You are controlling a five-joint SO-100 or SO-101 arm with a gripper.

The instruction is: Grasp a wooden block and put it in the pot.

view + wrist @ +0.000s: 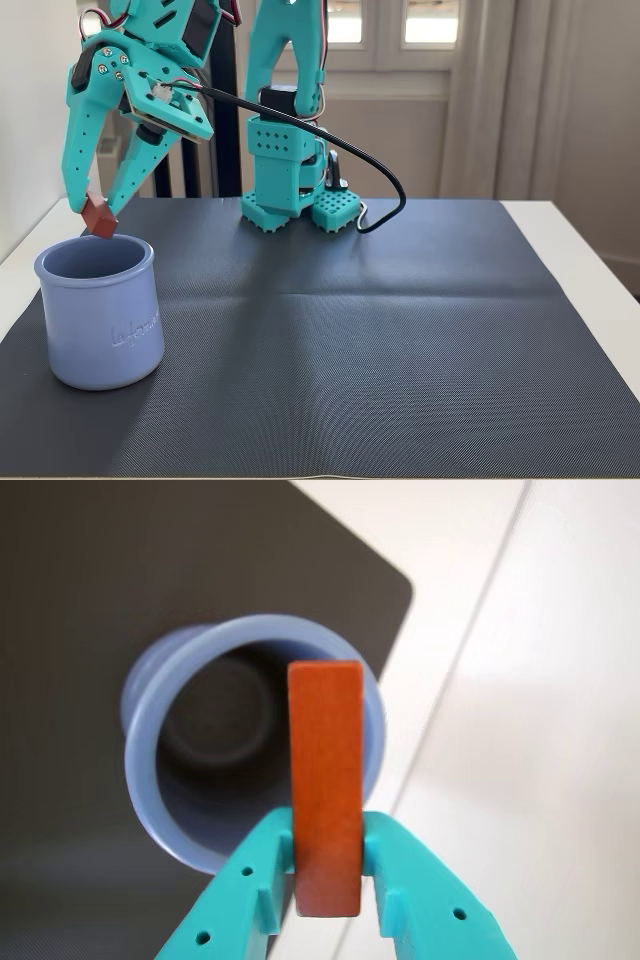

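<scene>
Wrist view: gripper clamped on wooden block near its lower end; block's far end over pot rim, mouth open below. You likely hold light, stiff, smooth wood; mid-length pinch safer.

Fixed view: wooden block just above pot rim, on mat.

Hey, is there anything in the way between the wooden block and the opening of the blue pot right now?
Nothing visible blocks it. The pincer holds the wooden block just above the pot, near the rim's far edge in the fixed view. The pot's mouth is open, and the wrist view shows it empty inside.
</scene>
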